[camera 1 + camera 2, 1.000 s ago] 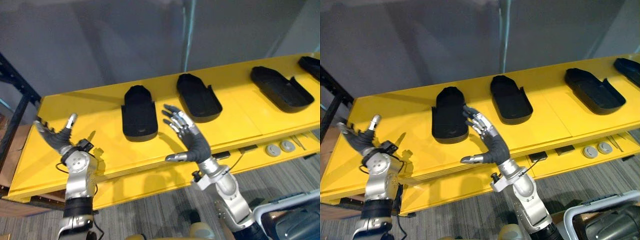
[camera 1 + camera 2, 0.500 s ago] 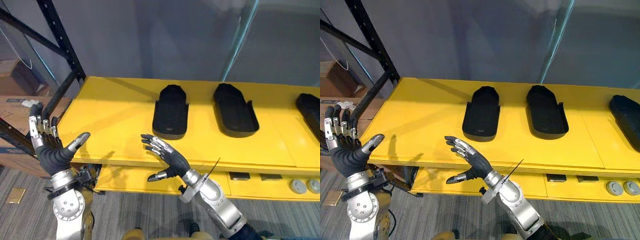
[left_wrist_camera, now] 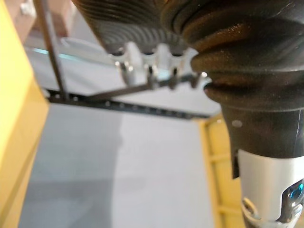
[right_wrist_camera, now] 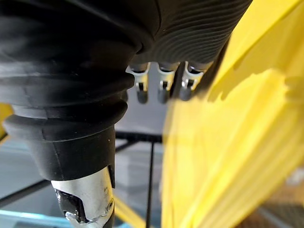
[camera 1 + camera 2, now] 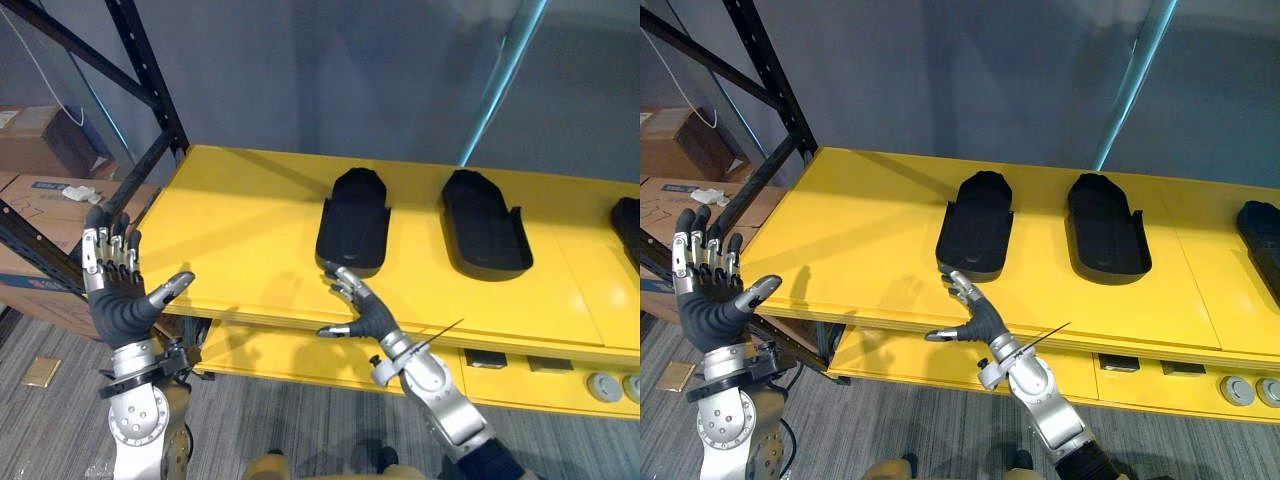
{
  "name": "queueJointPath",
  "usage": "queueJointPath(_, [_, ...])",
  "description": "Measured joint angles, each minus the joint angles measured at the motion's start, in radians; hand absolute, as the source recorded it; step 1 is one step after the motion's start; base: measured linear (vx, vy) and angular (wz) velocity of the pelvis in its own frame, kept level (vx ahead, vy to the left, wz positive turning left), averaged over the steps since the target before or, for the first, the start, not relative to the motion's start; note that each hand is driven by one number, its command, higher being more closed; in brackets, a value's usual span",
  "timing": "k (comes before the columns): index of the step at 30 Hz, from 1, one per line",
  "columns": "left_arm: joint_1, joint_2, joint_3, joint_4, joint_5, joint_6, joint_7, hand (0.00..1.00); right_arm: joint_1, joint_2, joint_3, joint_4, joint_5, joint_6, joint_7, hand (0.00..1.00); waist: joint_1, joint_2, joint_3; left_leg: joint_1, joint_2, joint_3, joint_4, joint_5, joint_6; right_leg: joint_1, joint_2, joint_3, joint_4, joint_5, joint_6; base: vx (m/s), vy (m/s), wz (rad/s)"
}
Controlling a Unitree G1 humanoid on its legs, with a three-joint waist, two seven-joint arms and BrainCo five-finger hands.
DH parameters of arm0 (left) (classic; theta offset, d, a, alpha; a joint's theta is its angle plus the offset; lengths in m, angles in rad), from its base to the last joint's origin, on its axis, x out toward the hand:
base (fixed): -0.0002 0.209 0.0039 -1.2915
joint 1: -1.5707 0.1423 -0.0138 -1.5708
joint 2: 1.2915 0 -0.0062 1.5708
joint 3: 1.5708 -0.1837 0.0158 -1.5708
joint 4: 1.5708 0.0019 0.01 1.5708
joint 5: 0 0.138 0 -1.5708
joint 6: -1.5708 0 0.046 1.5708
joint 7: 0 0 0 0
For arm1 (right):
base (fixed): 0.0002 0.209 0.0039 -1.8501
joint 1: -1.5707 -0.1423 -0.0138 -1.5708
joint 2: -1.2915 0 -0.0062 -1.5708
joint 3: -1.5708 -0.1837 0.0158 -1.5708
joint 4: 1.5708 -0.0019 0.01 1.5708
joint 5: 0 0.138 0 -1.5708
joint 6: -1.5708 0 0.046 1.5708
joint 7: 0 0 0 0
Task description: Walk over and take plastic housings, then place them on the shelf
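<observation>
Left eye view, read across the yellow shelf (image 5: 240, 230). Off its left end you have cardboard boxes (image 5: 40, 150) behind a black rack upright (image 5: 150, 110). In front of that end your left hand (image 5: 115, 305) is held up, its fingers (image 5: 110, 250) straight and released, thumb out, grasping nothing. On the shelf's top, left of its middle, lies the first black plastic housing (image 5: 355, 220). At the shelf's front edge, in front of that housing, your right hand (image 5: 362, 315) hovers empty with fingers (image 5: 340, 285) spread and relaxed. The tips are near the housing's near end; you cannot tell whether they touch it. A second housing (image 5: 485, 235) lies on the shelf right of the first, apart from it. A third housing (image 5: 628, 220) sits further right on the shelf, cut off by the view's edge.
</observation>
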Motion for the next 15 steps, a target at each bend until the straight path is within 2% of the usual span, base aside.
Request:
queueJointPath(5, [0.008,-0.024,0.001,0.000,0.000,0.000,-0.031,0.00,-0.021,0.026,-0.046,0.056,-0.034,0.005,-0.043,0.00,0.003,0.001,0.001,0.001,-0.001,-0.002,0.000,0.000,0.000,0.002,0.000,-0.001,0.000,0.000,0.000,0.00,0.000,0.00])
queueJointPath(15, [0.017,-0.039,0.003,0.000,-0.026,0.000,-0.039,0.00,-0.068,0.049,-0.094,0.130,-0.036,0.005,-0.041,0.00,0.025,0.013,0.008,0.001,-0.002,-0.010,0.000,0.000,0.000,0.007,-0.001,-0.008,0.007,-0.005,-0.008,0.00,0.002,0.01])
